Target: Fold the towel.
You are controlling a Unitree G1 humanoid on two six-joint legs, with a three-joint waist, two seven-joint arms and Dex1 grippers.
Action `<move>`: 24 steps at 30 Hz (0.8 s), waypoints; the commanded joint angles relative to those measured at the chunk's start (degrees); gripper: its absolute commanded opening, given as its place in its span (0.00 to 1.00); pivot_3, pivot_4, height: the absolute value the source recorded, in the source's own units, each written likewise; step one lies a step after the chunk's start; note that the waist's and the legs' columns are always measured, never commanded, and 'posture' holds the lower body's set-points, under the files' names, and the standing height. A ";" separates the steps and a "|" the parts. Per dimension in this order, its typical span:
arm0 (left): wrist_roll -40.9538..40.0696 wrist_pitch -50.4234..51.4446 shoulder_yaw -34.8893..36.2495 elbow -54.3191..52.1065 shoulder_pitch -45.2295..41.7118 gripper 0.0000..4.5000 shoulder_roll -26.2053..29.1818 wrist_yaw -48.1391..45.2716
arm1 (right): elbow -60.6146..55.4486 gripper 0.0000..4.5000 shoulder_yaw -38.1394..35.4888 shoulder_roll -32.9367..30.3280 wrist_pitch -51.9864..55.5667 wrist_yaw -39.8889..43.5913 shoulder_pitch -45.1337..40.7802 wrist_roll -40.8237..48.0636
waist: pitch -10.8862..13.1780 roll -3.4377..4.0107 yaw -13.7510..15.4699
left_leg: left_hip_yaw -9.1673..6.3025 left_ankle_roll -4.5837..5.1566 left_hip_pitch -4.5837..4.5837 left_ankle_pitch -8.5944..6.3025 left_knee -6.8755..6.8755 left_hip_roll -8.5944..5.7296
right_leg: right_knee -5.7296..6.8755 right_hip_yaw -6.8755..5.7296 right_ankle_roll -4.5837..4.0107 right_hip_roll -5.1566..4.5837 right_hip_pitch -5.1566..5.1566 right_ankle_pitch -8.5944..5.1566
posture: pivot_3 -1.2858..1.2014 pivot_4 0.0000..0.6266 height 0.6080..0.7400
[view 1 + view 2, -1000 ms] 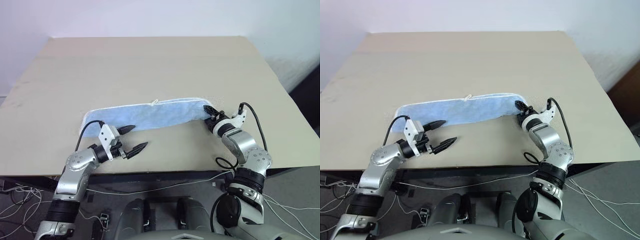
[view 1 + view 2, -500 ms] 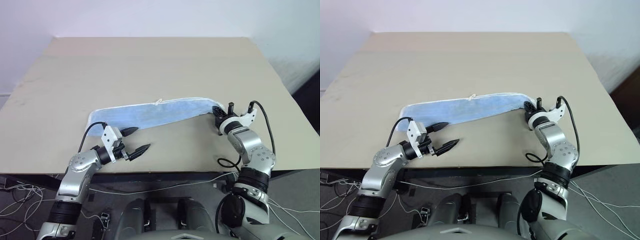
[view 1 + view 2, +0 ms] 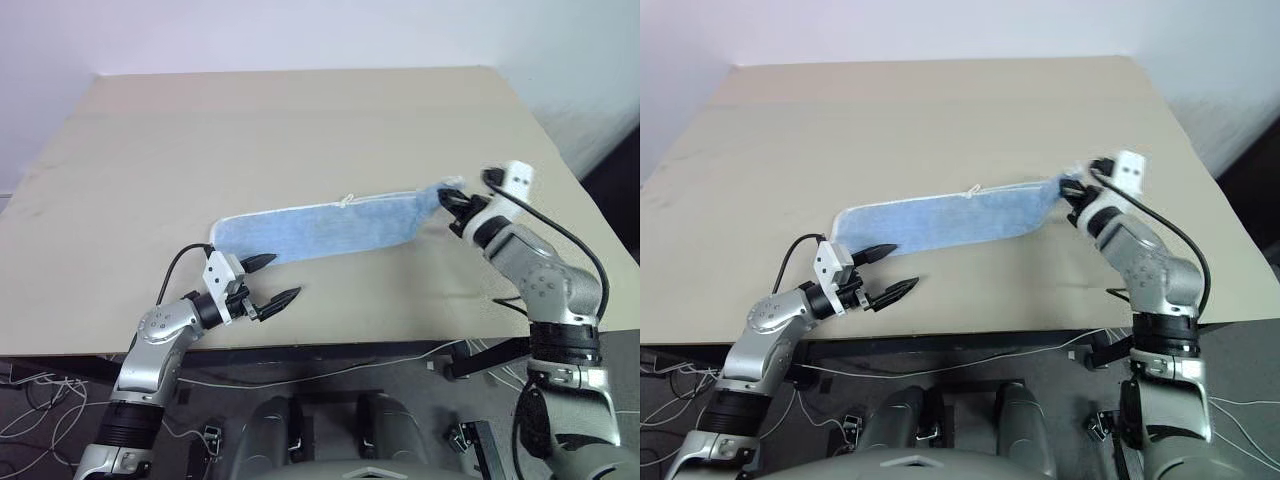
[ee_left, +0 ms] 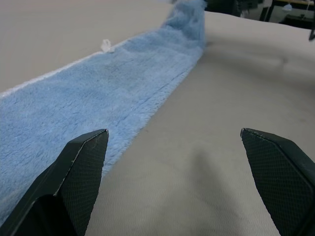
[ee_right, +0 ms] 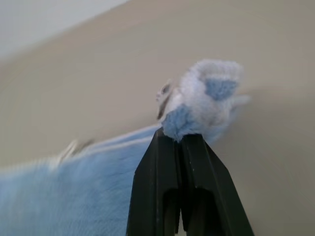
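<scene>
The light blue towel (image 3: 330,227) lies as a long folded strip across the tan table (image 3: 300,130). The right gripper (image 3: 452,203), arm raised and reaching forward, is clamped on its bunched right end. The left gripper (image 3: 272,280) hangs spread wide and empty just beside the strip's near edge.
</scene>
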 commanded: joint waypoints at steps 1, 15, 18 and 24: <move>-0.19 -0.16 0.03 -1.83 -0.10 1.00 -0.32 0.41 | -4.19 0.01 12.26 -2.49 -5.99 9.12 -3.01 -11.62 | 0.00 -0.01 0.02 | 0.00 0.00 -0.01 0.00 0.00 0.00 | 0.00 0.00 0.00 0.00 -0.02 0.00 | 0.52 0.24 1.00; -0.50 0.35 0.60 -4.78 3.01 1.00 -0.04 2.66 | 1.48 0.01 26.83 2.82 -14.43 21.54 -3.44 -29.74 | 0.04 -0.09 0.25 | -0.04 -0.02 -0.26 0.01 0.12 -0.03 | 0.01 -0.07 -0.01 -0.04 -0.17 0.01 | 0.52 0.24 1.00; -0.67 0.68 0.94 -5.25 3.57 1.00 0.05 3.00 | 0.78 0.10 25.62 3.02 -13.94 23.83 -2.78 -28.83 | 0.04 -0.08 0.20 | -0.05 -0.04 -0.27 0.01 0.11 0.01 | 0.01 -0.07 -0.01 -0.05 -0.20 0.01 | 0.52 0.24 1.00; -3.13 3.13 2.84 -7.45 5.04 1.00 -0.48 5.02 | -3.54 0.49 19.89 1.85 -13.72 26.61 -0.91 -26.02 | 0.04 -0.09 0.32 | -0.06 -0.06 -0.30 0.00 0.11 0.00 | 0.01 -0.07 -0.04 -0.07 -0.22 0.00 | 0.52 0.24 1.00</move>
